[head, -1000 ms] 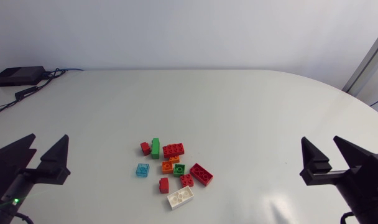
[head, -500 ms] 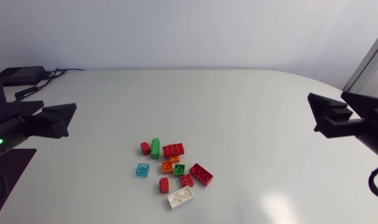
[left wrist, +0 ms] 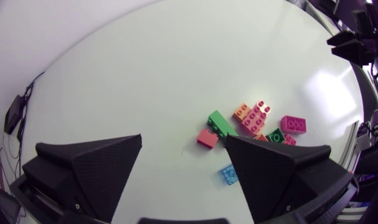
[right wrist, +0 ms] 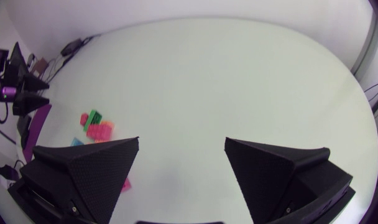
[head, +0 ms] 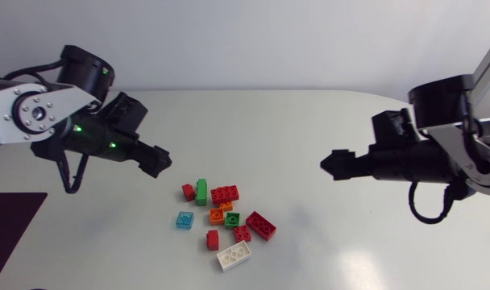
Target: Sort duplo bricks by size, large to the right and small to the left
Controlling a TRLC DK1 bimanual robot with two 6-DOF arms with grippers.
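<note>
Head view, item list. Duplo bricks (head: pixel 225 217): one mixed cluster at the middle of the surface (head: pixel 309 121), none sorted yet.

Step, as judged: approach, no first pick made.

Left end effector (head: pixel 159 159): above the surface, near the cluster's far-left side, fingers spread wide, empty, touching nothing.

Right end effector (head: pixel 332 163): well apart from the cluster, likewise spread and empty.

Next move probably calls for a descent onto an outlying piece, such as the small red brick by the green one or the large red brick on the right, with the fingers straddling it clear of its neighbours.

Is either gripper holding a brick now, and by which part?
Nothing is held. The left gripper and the right gripper are both open and empty, apart from the bricks.
</note>
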